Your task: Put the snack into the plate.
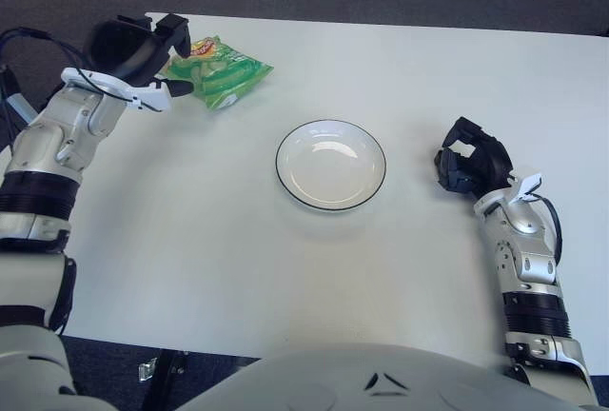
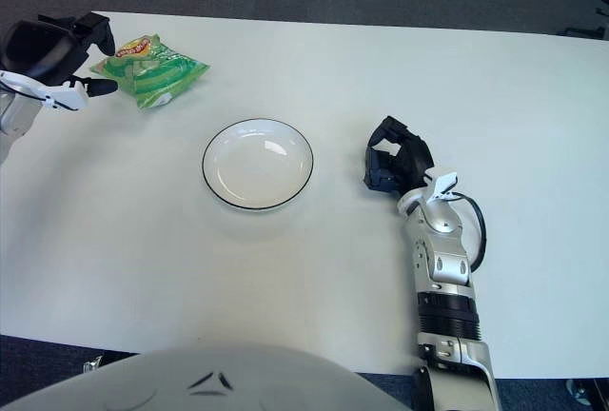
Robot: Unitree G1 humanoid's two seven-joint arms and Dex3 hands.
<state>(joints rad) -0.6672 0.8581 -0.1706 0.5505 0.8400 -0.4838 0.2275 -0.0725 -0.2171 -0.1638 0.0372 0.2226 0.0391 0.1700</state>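
So we've got the white table [image 1: 285,268] with the plate [image 1: 331,165] near its middle and still bare. The right hand [image 1: 471,166] sits off to the plate's right, fingers curled on nothing. Our left hand [image 1: 143,49] is the near 1: fingers spread, right at the left end of the green snack bag [image 1: 217,68], which lies far-left, long axis running left-right.

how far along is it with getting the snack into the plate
Early stage. Done: nothing is in the plate yet. In hand: the left hand is at the left end of the green snack bag, fingers open around its edge, no grip. The right hand shows right of the plate, idle. Left: grasp, carry, release.
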